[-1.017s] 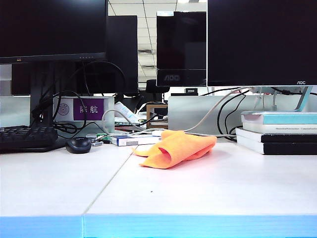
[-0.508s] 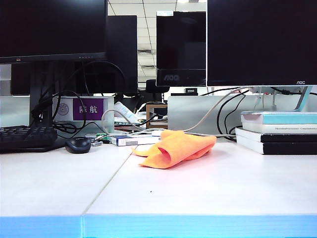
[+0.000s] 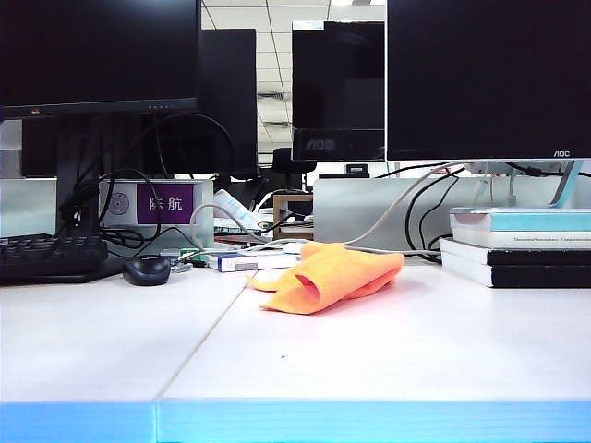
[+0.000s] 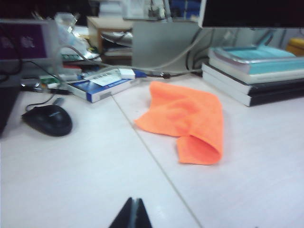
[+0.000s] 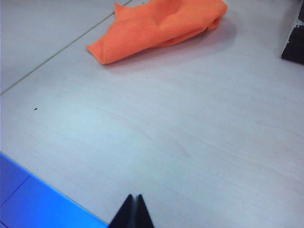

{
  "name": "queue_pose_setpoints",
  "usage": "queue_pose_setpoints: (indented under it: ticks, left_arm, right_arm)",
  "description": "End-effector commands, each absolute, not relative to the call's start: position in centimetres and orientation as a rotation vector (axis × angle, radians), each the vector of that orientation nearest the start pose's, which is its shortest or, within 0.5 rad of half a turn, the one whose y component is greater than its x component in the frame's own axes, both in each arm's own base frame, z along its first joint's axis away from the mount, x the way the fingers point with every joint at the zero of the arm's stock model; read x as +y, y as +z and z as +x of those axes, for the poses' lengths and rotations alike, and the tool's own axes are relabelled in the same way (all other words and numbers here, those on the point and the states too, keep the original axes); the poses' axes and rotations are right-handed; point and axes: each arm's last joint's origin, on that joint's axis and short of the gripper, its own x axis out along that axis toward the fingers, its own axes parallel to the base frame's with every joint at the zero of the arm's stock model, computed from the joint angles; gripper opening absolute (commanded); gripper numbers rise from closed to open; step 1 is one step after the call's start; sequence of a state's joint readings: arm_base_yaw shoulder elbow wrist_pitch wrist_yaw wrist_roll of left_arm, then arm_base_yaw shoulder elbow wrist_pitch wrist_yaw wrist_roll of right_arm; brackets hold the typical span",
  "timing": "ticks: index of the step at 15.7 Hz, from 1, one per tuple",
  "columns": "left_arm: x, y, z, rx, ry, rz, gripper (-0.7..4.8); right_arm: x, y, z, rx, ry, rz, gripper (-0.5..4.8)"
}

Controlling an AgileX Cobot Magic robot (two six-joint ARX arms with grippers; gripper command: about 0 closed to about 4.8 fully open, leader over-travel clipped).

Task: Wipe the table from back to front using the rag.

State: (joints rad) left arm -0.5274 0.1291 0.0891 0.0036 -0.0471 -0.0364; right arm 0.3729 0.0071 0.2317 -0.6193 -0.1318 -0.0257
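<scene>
Both arms are out of the exterior view. Only the closed tips of the left gripper (image 4: 133, 214) and right gripper (image 5: 132, 213) show, cut at 6 o'clock. The books (image 5: 295, 42) are clipped at 3 o'clock. The keyboard (image 3: 48, 256) runs off at 9 o'clock.

So the rag (image 3: 328, 275) sat crumpled on the table (image 3: 388, 351), toward the back and just right of the seam (image 3: 199, 346). A mouse (image 3: 146, 269) lay at its 9 o'clock, with a keyboard (image 3: 46, 257) further out that way. A stack of books (image 3: 517, 245) rested at its 3 o'clock. Monitors (image 3: 480, 78) stood behind, at 12. Both grippers, left gripper (image 4: 134, 214) and right gripper (image 5: 133, 211), were pinched closed above the table at the rag's 6 o'clock, well apart from it.
</scene>
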Motion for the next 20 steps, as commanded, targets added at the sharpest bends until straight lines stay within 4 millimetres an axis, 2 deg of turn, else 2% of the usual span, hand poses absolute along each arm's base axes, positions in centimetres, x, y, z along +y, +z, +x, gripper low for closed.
queue_pose_setpoints:
  ticks: [1, 7, 11, 20]
  left_arm:
    - [-4.1, 16.4, 9.2, 0.03, -0.415, -0.033, -0.05]
    - [-1.6, 14.7, 9.4, 0.191, -0.144, -0.004, -0.06]
    - [-0.8, 14.9, 9.5, 0.169, 0.011, 0.111, -0.05]
    - [-0.9, 15.0, 9.5, 0.163, 0.002, 0.047, -0.05]
  right_arm:
    - [2.9, 18.4, 6.4, 0.375, 0.502, -0.069, -0.01]
    - [2.9, 18.4, 6.4, 0.374, 0.504, -0.068, -0.01]
    - [2.9, 18.4, 6.4, 0.374, 0.504, -0.069, -0.01]
    - [2.9, 18.4, 6.4, 0.374, 0.504, -0.068, -0.01]
